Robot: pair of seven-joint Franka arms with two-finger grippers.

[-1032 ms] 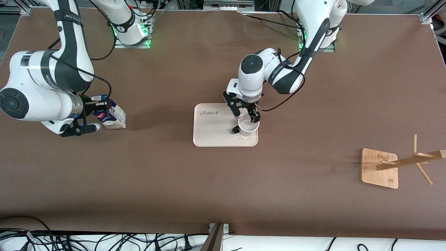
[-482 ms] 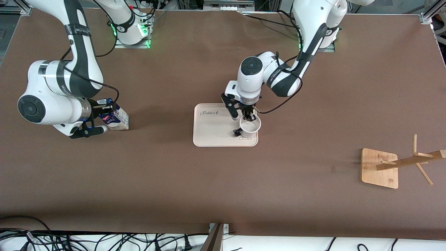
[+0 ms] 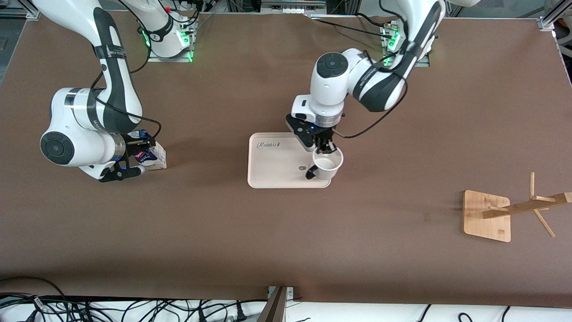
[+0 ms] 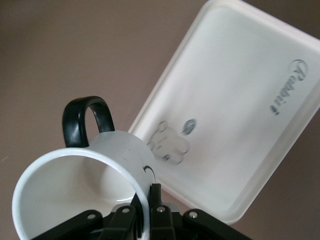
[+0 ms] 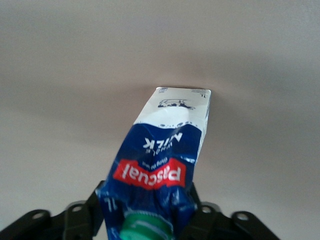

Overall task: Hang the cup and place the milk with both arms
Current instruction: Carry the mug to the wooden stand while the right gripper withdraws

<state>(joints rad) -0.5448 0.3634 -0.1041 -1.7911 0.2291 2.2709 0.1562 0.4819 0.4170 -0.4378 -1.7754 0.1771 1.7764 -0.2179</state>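
The left gripper (image 3: 322,147) is pinching the rim of the cup (image 3: 327,163), one finger inside and one outside the wall, and is holding it just above the tray (image 3: 272,165), over the tray's corner at about 4 o'clock from the tray's middle. In the left wrist view the cup (image 4: 85,187) is hanging tilted from the left gripper (image 4: 145,212), with its black loop handle (image 4: 86,120) pointing away from the fingers and part of a black drawn mark showing on its side. The cream tray (image 4: 240,125) is lying below it on the brown tabletop (image 3: 286,232), carrying the word "Rabbit" and a small cartoon animal.

The right gripper (image 3: 129,156) is opening its fingers around the top of the milk (image 3: 152,156), toward the right arm's end of the tabletop, at about 9 o'clock from the tray. In the right wrist view the milk (image 5: 167,155) is sitting between the fingers of the right gripper (image 5: 150,220), green cap (image 5: 145,227) closest to the camera; whether its base is touching the tabletop I cannot tell.

A wooden rack (image 3: 509,212) is standing toward the left arm's end, at about 4 o'clock from the tray and well apart from it.
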